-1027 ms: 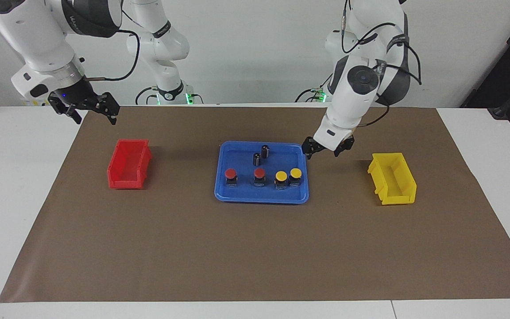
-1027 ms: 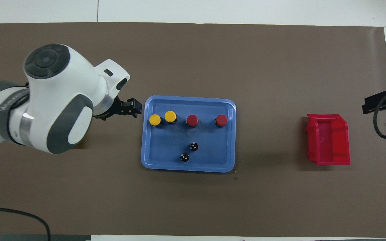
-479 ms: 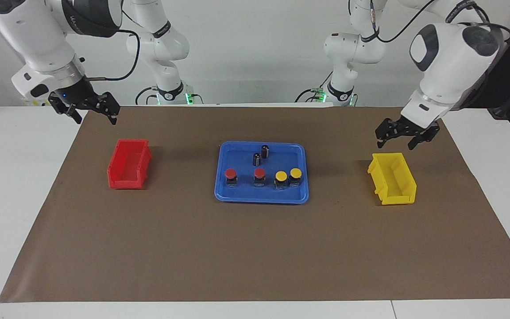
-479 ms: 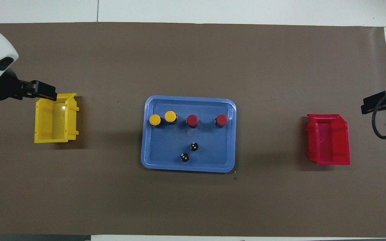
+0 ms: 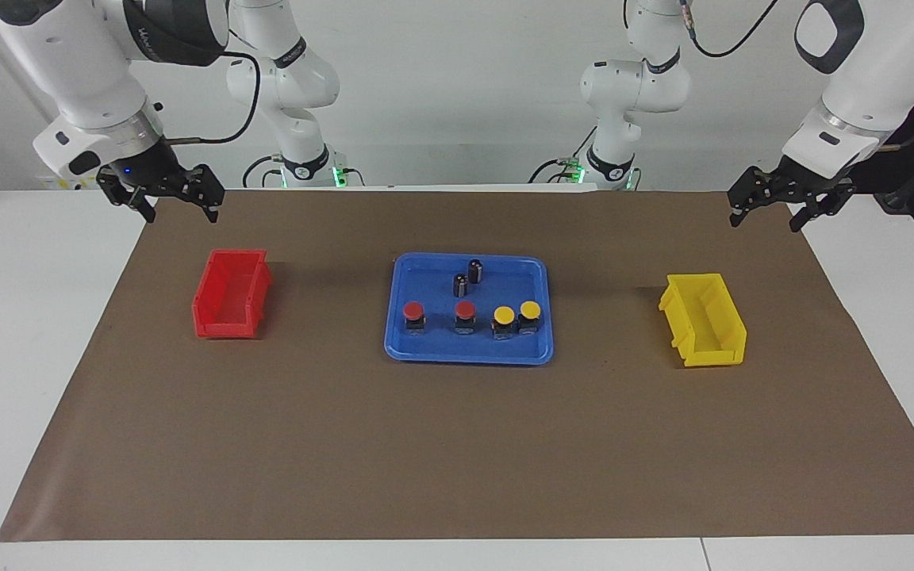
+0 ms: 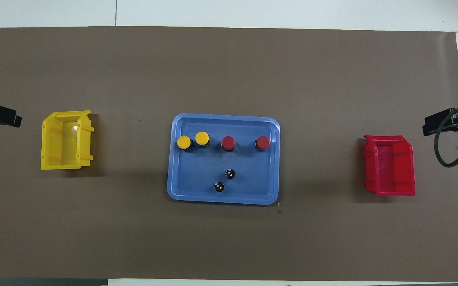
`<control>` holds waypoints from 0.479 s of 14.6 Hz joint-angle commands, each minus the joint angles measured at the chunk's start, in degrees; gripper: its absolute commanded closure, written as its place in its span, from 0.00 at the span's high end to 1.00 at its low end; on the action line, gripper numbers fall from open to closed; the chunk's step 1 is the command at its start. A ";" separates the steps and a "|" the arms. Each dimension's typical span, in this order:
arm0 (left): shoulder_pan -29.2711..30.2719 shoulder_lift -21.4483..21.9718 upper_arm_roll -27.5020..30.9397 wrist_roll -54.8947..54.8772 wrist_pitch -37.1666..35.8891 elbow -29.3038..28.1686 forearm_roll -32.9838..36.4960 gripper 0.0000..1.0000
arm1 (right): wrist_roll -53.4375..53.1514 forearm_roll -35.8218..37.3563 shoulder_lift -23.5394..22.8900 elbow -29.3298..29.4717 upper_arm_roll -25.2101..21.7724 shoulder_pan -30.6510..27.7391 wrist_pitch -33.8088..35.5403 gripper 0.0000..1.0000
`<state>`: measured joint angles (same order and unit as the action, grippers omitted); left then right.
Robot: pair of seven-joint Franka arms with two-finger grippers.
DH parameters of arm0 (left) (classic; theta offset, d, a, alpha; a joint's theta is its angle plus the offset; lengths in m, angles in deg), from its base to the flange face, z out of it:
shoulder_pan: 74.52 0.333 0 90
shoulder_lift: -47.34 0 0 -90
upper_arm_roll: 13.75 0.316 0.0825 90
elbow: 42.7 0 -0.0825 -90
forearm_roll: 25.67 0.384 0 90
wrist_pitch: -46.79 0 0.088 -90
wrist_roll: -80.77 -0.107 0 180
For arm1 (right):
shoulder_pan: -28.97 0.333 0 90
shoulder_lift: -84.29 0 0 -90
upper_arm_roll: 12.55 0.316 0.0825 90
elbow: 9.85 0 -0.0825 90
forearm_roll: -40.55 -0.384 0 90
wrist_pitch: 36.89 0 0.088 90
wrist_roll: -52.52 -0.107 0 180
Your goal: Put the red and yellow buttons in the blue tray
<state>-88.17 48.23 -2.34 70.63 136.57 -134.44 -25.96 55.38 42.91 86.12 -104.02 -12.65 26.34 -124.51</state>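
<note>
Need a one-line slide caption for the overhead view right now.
Four buttons and two dark cylinders sit in the blue tray.

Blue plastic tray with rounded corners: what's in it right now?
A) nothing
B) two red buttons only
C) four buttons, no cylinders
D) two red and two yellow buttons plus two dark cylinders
D: the shallow blue plastic tray holds two red mushroom-cap buttons, two yellow mushroom-cap buttons and two small dark cylinders.

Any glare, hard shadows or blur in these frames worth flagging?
Facing view: even light, soft shadows beside the red bin and yellow bin, no blur; buttons in the blue tray read cleanly. Overhead view: a small highlight inside the yellow bin, soft shadows by the tray, and both grippers are cut off at the frame edges.
</note>
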 commanded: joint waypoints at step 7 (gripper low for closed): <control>-0.15 3.33 -0.78 -0.49 -3.99 -2.92 0.99 1.00 | 1.09 -0.51 0.99 -0.67 0.10 -0.36 0.78 1.00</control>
